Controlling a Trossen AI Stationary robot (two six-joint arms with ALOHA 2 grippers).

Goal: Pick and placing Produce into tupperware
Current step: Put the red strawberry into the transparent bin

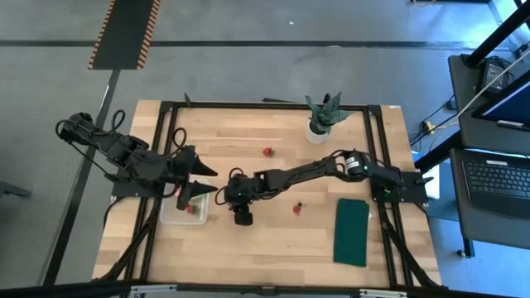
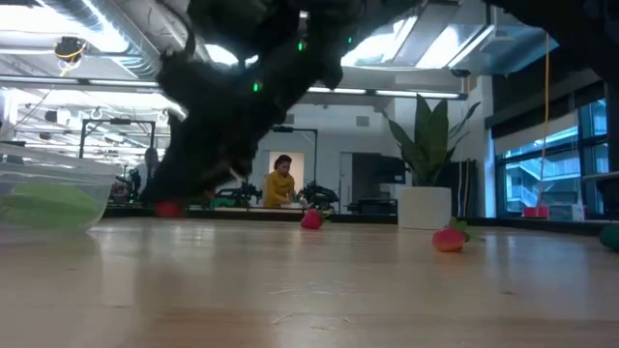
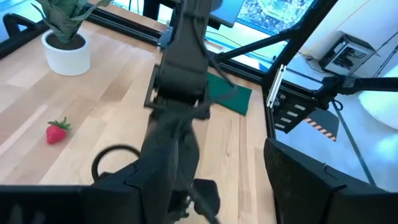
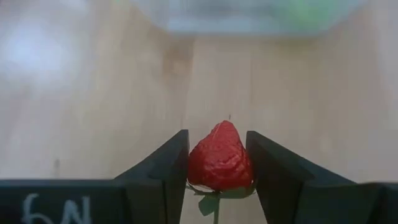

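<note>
Because a strawberry point(image 4: 220, 157) sat clamped between my right claw's point(image 4: 217, 163) two dark fingers point(image 4: 163, 163), tip forward and green top behind, any slackening risked dropping it on the wood short of the tub point(image 4: 249, 15). The berry tapered, so it could squirt forward. The clear tub lay just ahead, something green inside; from overhead its near wall point(image 1: 184, 217) was close, so a low carry might knock it. My left claw point(image 1: 201, 180) hung open above the tub and could get in my way. Farther off, two more berries point(image 1: 296, 209) point(image 1: 268, 151) lay loose on the table point(image 1: 248, 248), near a potted plant point(image 1: 322, 116).
</note>
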